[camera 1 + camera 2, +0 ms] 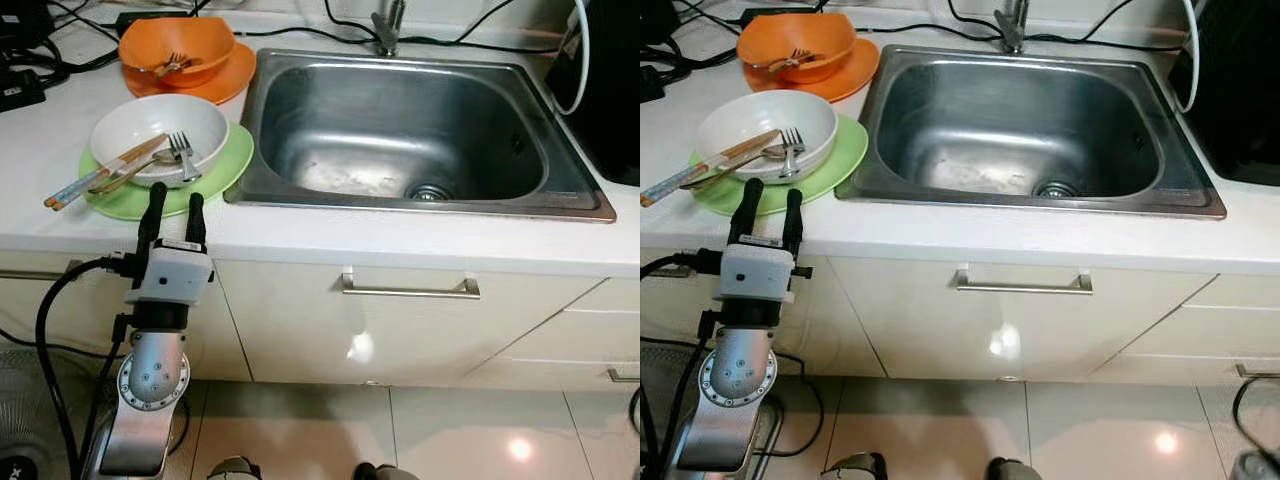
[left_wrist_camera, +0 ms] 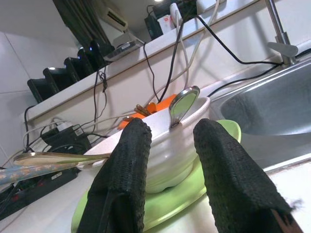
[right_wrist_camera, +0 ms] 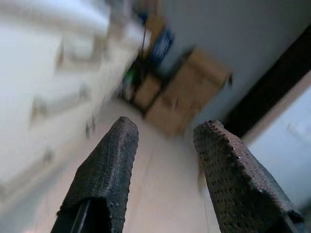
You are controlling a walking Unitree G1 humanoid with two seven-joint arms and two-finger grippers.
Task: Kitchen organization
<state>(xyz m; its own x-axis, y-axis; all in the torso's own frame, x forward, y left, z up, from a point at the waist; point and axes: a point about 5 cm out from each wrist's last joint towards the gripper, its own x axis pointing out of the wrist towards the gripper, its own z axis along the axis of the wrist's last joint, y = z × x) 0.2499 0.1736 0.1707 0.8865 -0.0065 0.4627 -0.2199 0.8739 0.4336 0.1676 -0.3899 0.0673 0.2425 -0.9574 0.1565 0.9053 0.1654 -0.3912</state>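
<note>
Behind left gripper, white bowl's base probably hidden.

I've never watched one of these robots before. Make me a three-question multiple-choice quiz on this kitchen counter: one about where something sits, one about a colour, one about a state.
1. The white bowl sits on:
A. a green plate
B. the sink floor
C. the floor

2. The bowl farther back is:
A. blue
B. orange
C. black

3. The left gripper is:
A. shut on a fork
B. holding chopsticks
C. open, at the plate's near edge

Answers:
1 A, the green plate rims it.
2 B, orange on an orange plate.
3 C, its fingers stand apart with nothing between them.
</note>
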